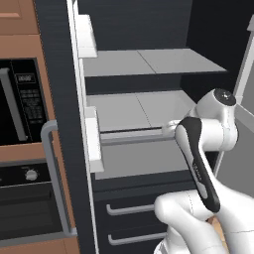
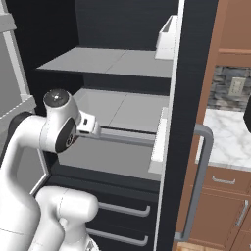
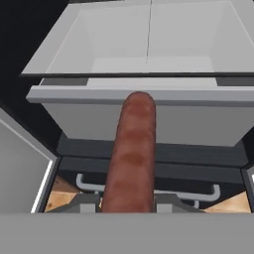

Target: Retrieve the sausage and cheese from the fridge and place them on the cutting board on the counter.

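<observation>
The sausage (image 3: 131, 154), a reddish-brown cylinder, sticks out away from the hand between my gripper's (image 3: 128, 204) two fingertips (image 3: 85, 203), which are shut on it. It is held in the air in front of the open fridge (image 3: 149, 59), level with the front lip of a grey shelf. In the base views my hand (image 1: 171, 128) (image 2: 88, 125) sits just outside the middle shelf (image 1: 144, 106) (image 2: 122, 108), mostly hidden by the arm. The shelves in view are bare. The cheese and the cutting board are out of view.
Fridge doors stand open on both sides, each with a grey handle (image 1: 52, 163) (image 2: 201, 171). Two dark drawers (image 1: 129, 208) lie below the shelves. A black wall oven and microwave (image 1: 20, 99) are at the left. At the right is a marble-topped brown cabinet (image 2: 225, 137).
</observation>
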